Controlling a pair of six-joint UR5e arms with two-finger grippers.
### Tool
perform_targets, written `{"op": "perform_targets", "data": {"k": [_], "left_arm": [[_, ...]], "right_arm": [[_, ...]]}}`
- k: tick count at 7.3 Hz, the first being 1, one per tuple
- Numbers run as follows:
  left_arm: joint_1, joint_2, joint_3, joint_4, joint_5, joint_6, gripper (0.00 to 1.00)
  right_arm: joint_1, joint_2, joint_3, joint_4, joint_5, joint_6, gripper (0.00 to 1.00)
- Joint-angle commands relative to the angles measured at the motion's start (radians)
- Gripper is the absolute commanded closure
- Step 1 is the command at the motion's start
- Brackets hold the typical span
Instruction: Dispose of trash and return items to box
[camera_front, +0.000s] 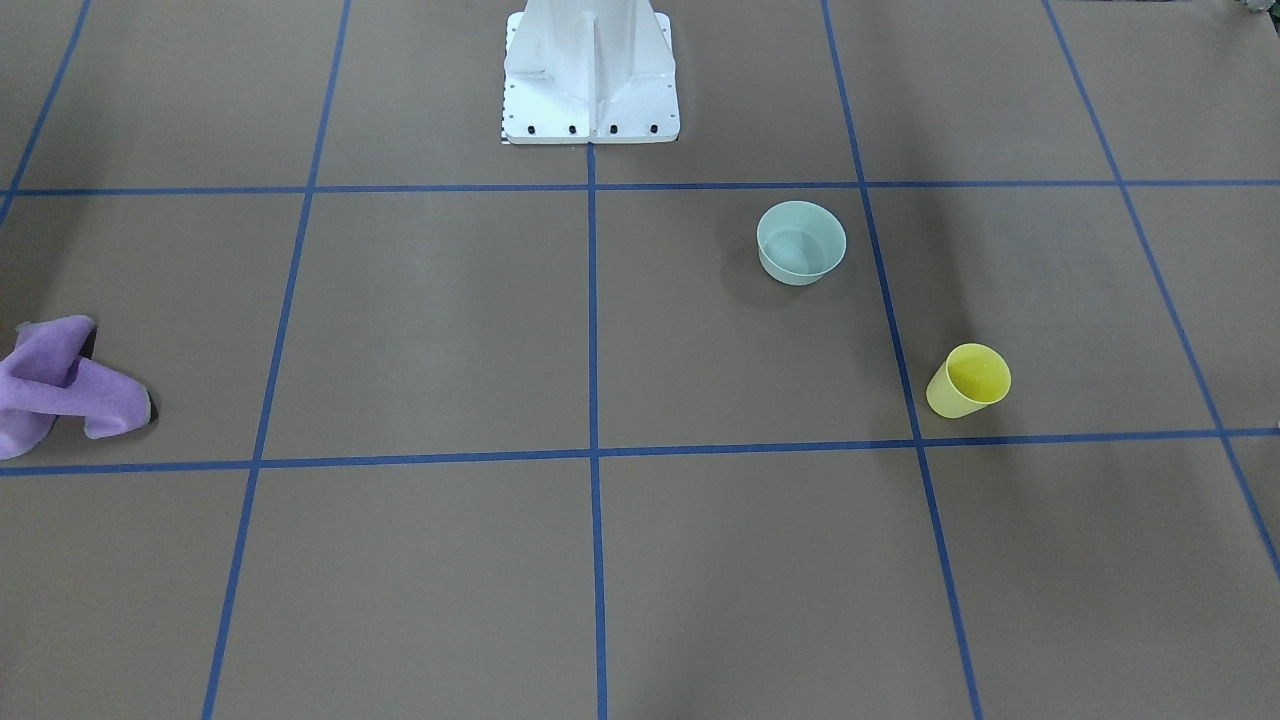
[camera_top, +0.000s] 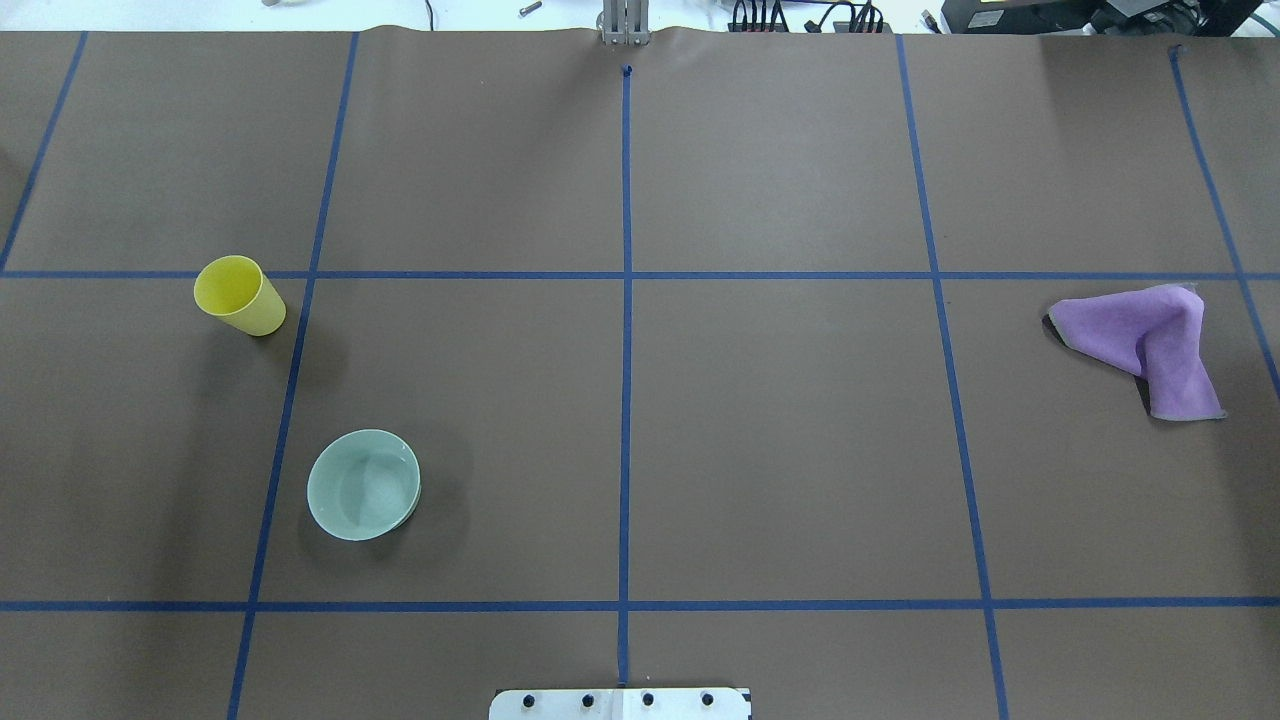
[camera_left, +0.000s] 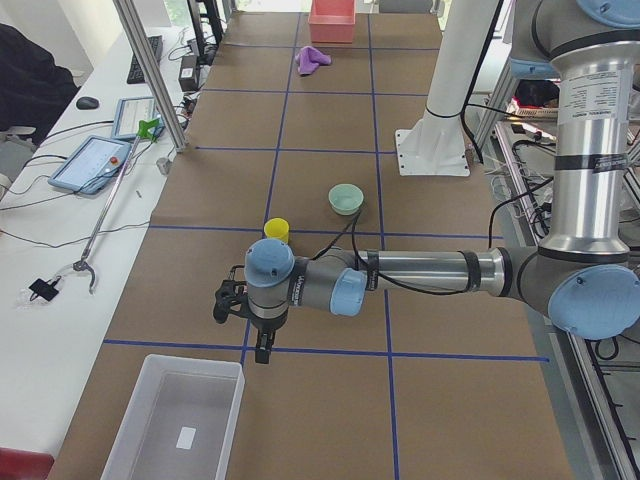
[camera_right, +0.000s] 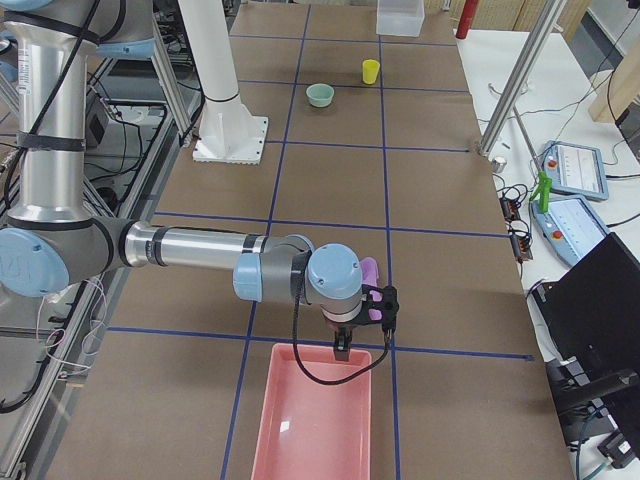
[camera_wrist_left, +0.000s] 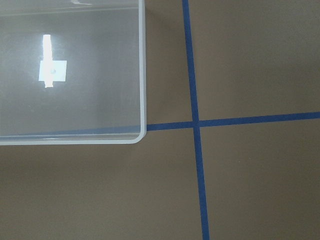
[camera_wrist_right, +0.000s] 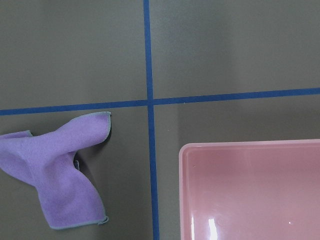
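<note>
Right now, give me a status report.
Left gripper by clear box, right gripper at pink bin; jaws unclear. Cup, bowl, cloth loose on table. Nothing seen blocking.

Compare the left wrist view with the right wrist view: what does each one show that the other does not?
Only the left wrist view shows the clear plastic bin, seen at one corner. Only the right wrist view shows the crumpled purple cloth and a corner of the pink bin, the two apart. Both show the brown table with crossing blue tape lines.
</note>
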Motion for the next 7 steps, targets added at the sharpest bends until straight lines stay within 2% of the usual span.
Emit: {"op": "perform_targets", "data": {"k": [1,7], "left_arm": [[-0.003,0.024,-0.038,-0.003,-0.019,0.009,0.01],[0.000,0.014,-0.043,0.002,-0.020,0.006,0.01]], "right_arm": [[0.000,0.000,0.001,-0.001,0.001,0.000,0.00],[-0.025,0.001,0.015,0.002,-0.013,0.005,0.00]]}}
